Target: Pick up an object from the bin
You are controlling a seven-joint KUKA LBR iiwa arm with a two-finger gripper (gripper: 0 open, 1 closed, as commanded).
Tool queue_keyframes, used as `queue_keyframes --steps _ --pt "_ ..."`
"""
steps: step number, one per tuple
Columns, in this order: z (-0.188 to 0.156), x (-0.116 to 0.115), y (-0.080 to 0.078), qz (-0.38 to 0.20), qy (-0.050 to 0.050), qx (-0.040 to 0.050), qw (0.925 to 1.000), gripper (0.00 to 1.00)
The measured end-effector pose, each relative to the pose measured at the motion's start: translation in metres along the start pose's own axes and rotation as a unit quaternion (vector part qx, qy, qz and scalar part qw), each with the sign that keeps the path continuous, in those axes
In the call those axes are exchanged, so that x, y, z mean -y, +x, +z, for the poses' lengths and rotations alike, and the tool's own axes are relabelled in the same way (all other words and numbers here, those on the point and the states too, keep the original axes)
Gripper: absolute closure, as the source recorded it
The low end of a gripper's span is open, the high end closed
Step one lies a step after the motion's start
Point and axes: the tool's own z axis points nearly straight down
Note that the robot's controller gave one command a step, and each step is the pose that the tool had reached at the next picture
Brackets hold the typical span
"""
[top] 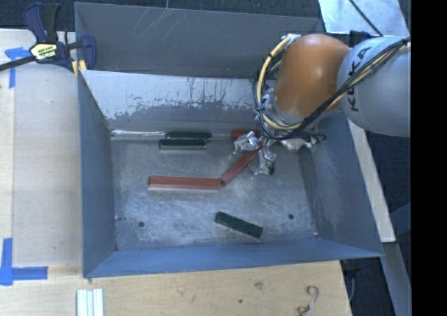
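Hanging low at two o'clock on the bin [94, 189] floor, the gripper [260, 156] is at the upper end of a short red-brown bar [236, 168] that slants toward seven o'clock and meets a longer red-brown bar [183, 183]. Whether the gripper is clamped or apart cannot be told.

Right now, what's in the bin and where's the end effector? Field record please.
bin: grey metal
end effector: low at the floor's back right, at the upper end of the angled red-brown bar
angled red-brown bar: lower end meets the long red-brown bar
long red-brown bar: flat, mid-floor
dark green bar: by back wall
dark block: near front, alone
hold: cannot tell
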Motion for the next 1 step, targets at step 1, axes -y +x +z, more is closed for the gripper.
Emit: queue_keyframes --steps 1 --pt "-0.1403 -0.0023 0.0166 -0.007 0.001 0.0013 1.0 1.0"
